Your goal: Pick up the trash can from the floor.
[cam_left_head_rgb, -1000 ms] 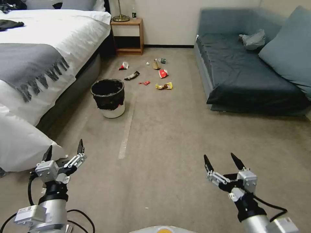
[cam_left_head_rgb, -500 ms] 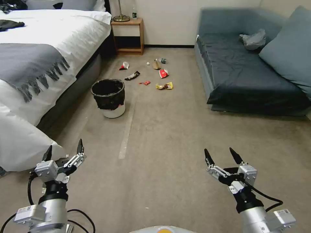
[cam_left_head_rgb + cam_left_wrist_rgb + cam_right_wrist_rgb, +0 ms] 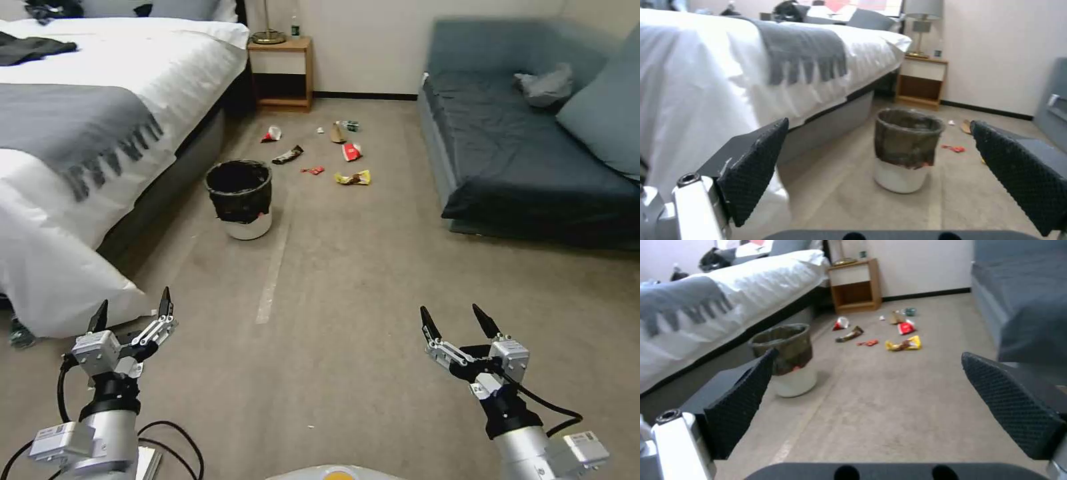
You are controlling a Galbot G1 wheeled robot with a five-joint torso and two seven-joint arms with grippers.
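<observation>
While both grippers, left (image 3: 132, 308) and right (image 3: 459, 320), hang spread and empty, the bin (image 3: 240, 199) stands beside the bed (image 3: 100, 120); light, stiff-walled, likely best gripped at its rim

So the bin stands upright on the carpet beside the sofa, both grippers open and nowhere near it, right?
Not the sofa: the head view shows the bin upright on the carpet beside the bed. Both the left gripper and right gripper are open, far from it.
</observation>
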